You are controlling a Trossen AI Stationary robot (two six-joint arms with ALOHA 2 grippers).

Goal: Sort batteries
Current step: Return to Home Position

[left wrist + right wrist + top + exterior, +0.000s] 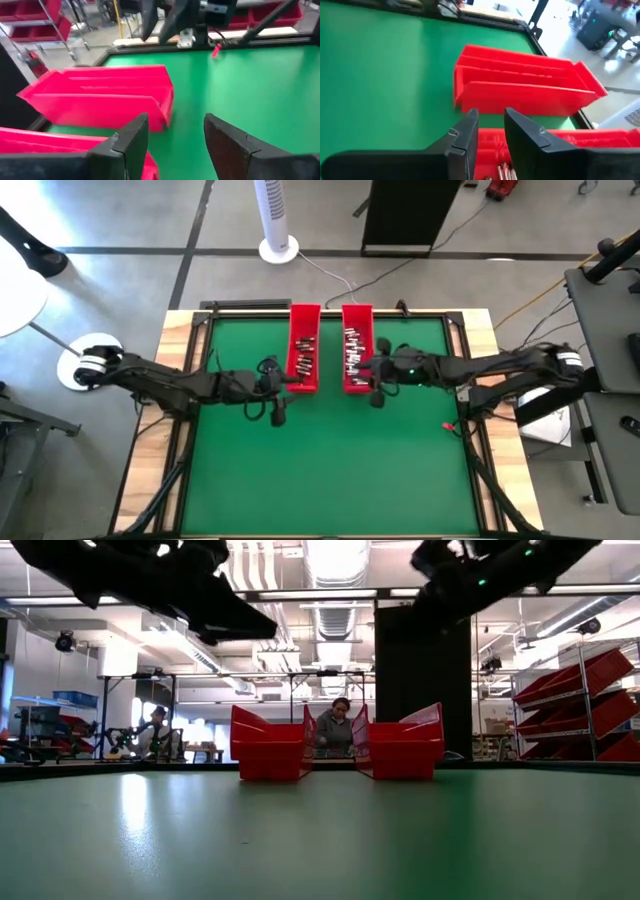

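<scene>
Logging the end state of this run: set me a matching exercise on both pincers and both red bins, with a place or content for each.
1 left pincer
2 right pincer
3 left red bin
4 right red bin

A mostly silvery batteries inside
B mostly darker batteries inside
C above the right bin's outer side
D beside the left bin's outer side

Pairs: 1-D, 2-C, 3-B, 4-A

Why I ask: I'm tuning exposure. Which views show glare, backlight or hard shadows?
Low view: ceiling lights behind leave the left arm and right arm as dark silhouettes, and a pale sheen streaks the green mat. High view: even light, no hard shadows. Right wrist view: the floor beyond the mat looks washed bright.
</scene>
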